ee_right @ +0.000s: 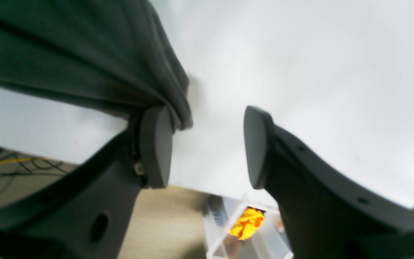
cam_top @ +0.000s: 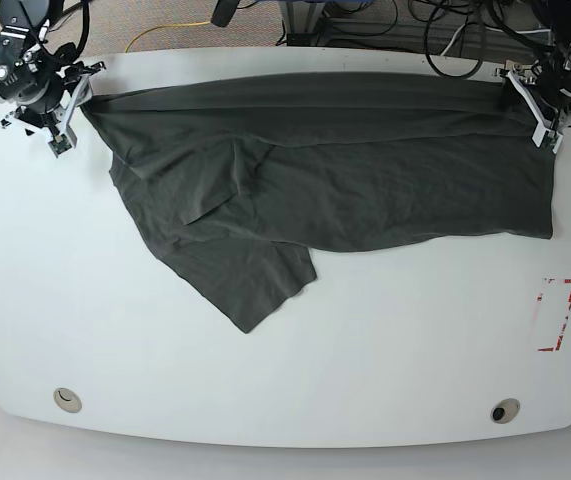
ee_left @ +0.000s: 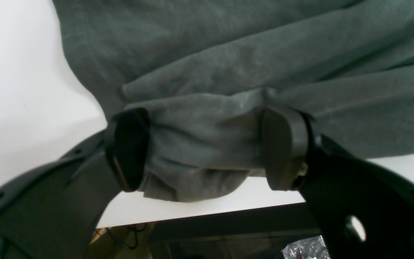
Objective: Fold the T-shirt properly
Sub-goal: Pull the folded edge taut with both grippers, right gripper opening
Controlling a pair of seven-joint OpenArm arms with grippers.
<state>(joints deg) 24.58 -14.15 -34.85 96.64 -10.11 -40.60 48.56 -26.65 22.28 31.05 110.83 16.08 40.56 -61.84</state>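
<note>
Near bench edge bare. T-shirt lies mid-to-far, loosely doubled, one flap trailing toward the near side. Far corners: left pincer pinches a bunched wad of cloth between its pads; right pincer stands spread, cloth draped against one pad only, not gripped. Judgement: fabric light, limp, wrinkle-prone, likely slides easily; best taken at hems or corners, several layers together.

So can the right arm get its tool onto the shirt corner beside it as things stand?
Probably yes. The right tool stands open at the T-shirt corner, one finger already against the bunched edge, with only bare table between the fingers. Nothing blocks it; it seems to need a small sideways shift first.
</note>
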